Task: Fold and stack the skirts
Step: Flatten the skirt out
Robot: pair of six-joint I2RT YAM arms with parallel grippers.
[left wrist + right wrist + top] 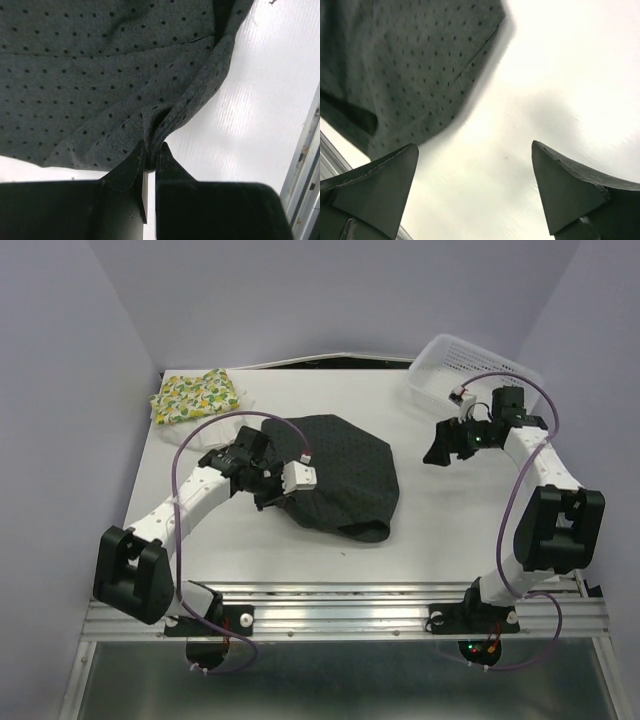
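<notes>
The black skirt [345, 470], dark cloth with small dots, lies crumpled in the middle of the table. My left gripper [272, 495] is at its near-left edge, shut on a pinched fold of that cloth [152, 147]. The lemon-print skirt [195, 395] lies folded at the back left corner. My right gripper [438, 447] hovers to the right of the black skirt, jaws wide open and empty [475, 160]. In the right wrist view the black skirt [410, 60] shows at the upper left, apart from the fingers.
A white mesh basket [470, 368] stands at the back right corner, just behind my right arm. The table's metal front rail [340, 610] runs along the near edge. Grey walls close in the left, back and right sides.
</notes>
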